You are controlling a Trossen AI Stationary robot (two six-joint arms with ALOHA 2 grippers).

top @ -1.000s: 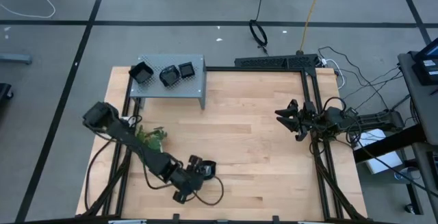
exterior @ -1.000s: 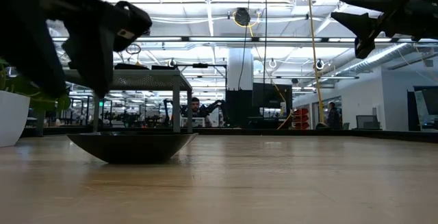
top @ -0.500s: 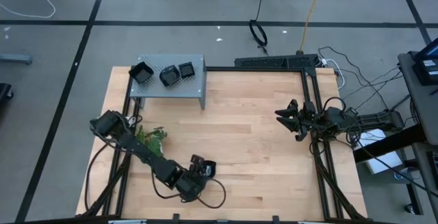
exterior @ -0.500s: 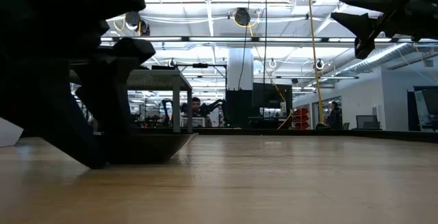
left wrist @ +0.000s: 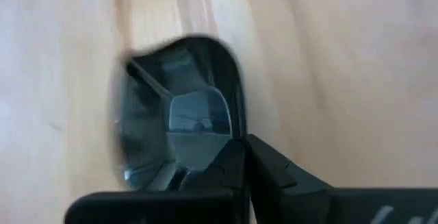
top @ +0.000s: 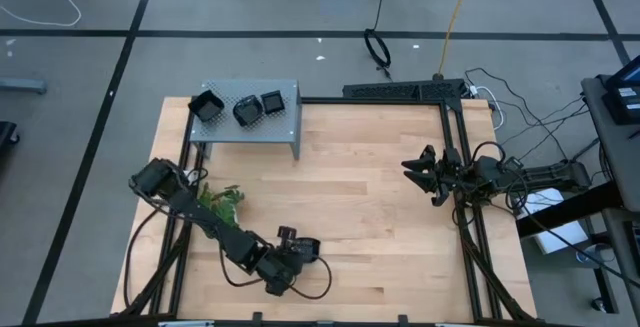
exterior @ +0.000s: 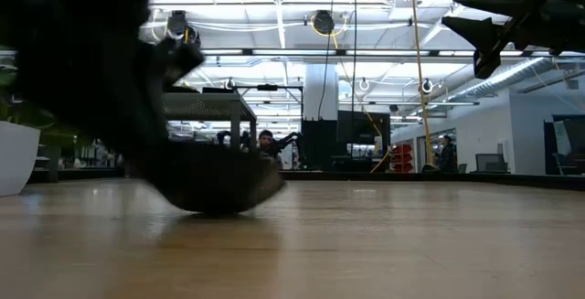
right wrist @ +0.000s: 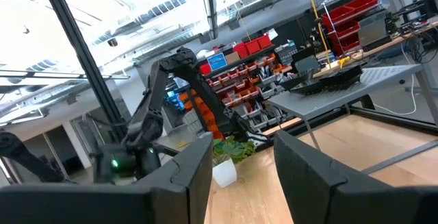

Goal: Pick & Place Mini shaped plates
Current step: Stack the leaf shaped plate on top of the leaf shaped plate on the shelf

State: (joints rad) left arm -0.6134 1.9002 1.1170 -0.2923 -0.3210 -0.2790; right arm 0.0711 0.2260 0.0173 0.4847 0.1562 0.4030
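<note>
One mini shaped plate [left wrist: 181, 114], small, glossy and black, lies on the wooden table near its front edge, left of centre [top: 302, 244]. My left gripper [top: 290, 257] is down at it and shut on its rim. Three more black plates [top: 246, 112] rest on the grey perforated shelf [top: 285, 127] at the far left. My right gripper [top: 412, 172] hovers open and high at the table's right side, touching nothing. My left gripper pinches the plate's rim [left wrist: 238, 133] between its two fingers, one fingertip [left wrist: 226, 166] inside the dish and the other outside. The fingers come from above, slanting down. In the low view the plate's underside [exterior: 212, 206] looks to be on the table, its right edge slightly raised.
A green leafy plant [top: 222, 202] in a white pot [exterior: 16, 157] stands at the table's left, beside my left arm. A black frame rail [top: 455, 167] borders the table's right edge. Bare wood lies between the two arms.
My left gripper has come down onto the plate near the front edge and shut on its rim. The plate, level on the table before, has shifted a little and now sits slightly tipped.
</note>
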